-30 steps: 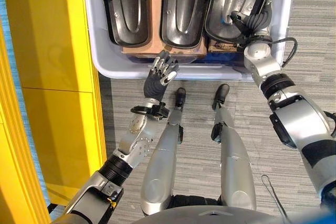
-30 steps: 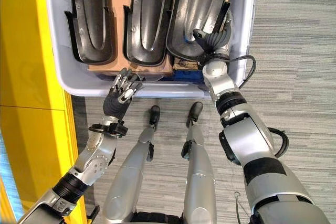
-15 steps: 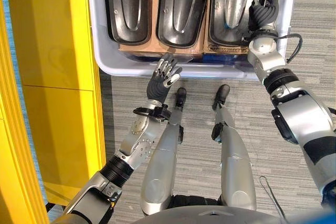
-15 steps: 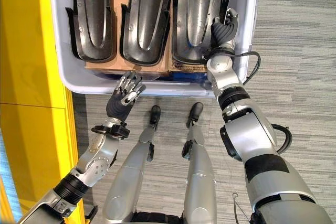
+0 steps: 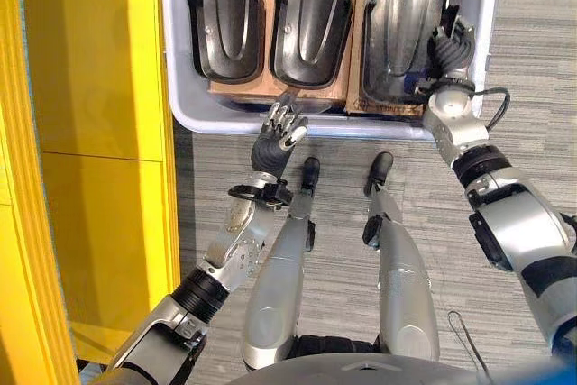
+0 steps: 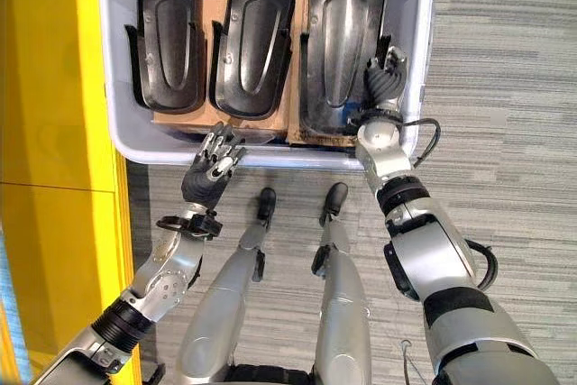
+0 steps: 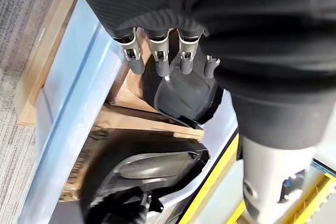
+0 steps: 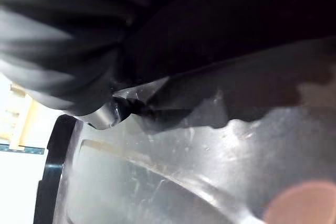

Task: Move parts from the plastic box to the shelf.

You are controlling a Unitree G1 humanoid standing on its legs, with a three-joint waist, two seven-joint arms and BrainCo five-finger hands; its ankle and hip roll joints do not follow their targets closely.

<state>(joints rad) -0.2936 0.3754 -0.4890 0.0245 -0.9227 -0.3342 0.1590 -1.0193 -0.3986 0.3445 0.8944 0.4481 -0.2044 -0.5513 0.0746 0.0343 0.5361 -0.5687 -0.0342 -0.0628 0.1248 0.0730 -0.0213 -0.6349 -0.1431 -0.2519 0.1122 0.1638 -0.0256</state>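
Left eye view: plastic box [image 5: 180, 87] with three glossy black moulded parts.
Right hand [image 5: 448, 47] fingers clench the right part [image 5: 401, 6]; left hand [image 5: 275, 137] fingers relaxed beside the rim.

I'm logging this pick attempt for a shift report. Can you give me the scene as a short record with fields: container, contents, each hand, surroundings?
container: pale plastic box on grey carpet
contents: three black moulded parts side by side on cardboard
right part: black part, nearest the right hand
right hand: right hand inside the box at the right part's edge; grip unclear
left hand: left hand at the box's near rim, fingers relaxed, holding nothing
surroundings: yellow shelf on the robot's left
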